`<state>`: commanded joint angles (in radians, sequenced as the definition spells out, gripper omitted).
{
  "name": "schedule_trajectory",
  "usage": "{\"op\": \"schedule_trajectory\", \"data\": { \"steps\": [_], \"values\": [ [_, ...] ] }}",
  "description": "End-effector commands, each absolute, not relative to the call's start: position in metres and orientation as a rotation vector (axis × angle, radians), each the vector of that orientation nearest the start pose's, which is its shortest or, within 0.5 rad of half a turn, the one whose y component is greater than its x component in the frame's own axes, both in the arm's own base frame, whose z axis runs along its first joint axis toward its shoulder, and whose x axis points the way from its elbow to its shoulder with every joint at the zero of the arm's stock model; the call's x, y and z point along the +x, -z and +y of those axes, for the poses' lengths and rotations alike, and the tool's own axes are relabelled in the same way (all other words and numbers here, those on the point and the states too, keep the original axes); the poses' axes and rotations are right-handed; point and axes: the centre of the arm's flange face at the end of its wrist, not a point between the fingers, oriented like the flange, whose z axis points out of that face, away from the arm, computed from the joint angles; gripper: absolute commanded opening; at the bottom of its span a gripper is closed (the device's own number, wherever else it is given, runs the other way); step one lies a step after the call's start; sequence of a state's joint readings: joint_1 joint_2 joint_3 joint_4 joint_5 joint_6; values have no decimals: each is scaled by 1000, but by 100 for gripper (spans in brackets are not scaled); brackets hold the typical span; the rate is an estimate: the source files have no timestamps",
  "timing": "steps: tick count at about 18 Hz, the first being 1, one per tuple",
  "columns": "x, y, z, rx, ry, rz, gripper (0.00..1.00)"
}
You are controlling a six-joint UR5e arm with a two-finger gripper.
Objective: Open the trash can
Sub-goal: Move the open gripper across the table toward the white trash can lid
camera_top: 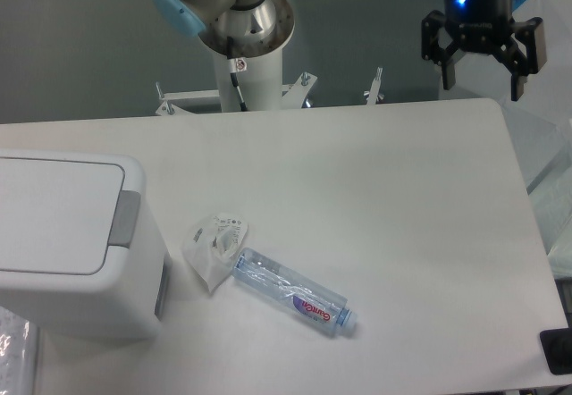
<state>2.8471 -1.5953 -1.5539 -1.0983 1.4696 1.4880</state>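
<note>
White trash can (76,261), lid closed, table's left

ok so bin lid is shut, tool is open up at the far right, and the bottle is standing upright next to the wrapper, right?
Not quite: the bottle is lying on its side, not upright, as the camera view shows. The rest holds: the bin has its lid shut, the tool is open at the far right, and the bottle is next to the wrapper.

We are seeing a white trash can (67,243) with a grey push tab (124,219), a white wrapper (213,247), a clear blue-capped bottle (290,291), and a black gripper (482,73).
</note>
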Motion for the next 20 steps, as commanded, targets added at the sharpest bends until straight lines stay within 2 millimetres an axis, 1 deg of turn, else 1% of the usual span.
{"op": "schedule_trajectory", "data": {
  "steps": [3, 4, 5, 8, 10, 11, 12, 13, 16, 19, 20],
  "values": [
    [-471, -540, 294, -2865, -636, 311, 100],
    [-470, -543, 298, -2851, -631, 280, 100],
    [-464, -543, 308, -2820, -603, 248, 100],
    [-459, -541, 319, -2764, -531, 72, 100],
    [-451, -546, 334, -2711, -486, 0, 100],
    [-449, -547, 337, -2691, -457, -73, 100],
    [-446, -549, 345, -2663, -426, -129, 100],
    [-441, -551, 353, -2639, -394, -166, 100],
    [-428, -551, 368, -2616, -344, -249, 100],
    [-408, -551, 394, -2565, -277, -404, 100],
    [-401, -551, 406, -2542, -264, -436, 100]
  ]
}}
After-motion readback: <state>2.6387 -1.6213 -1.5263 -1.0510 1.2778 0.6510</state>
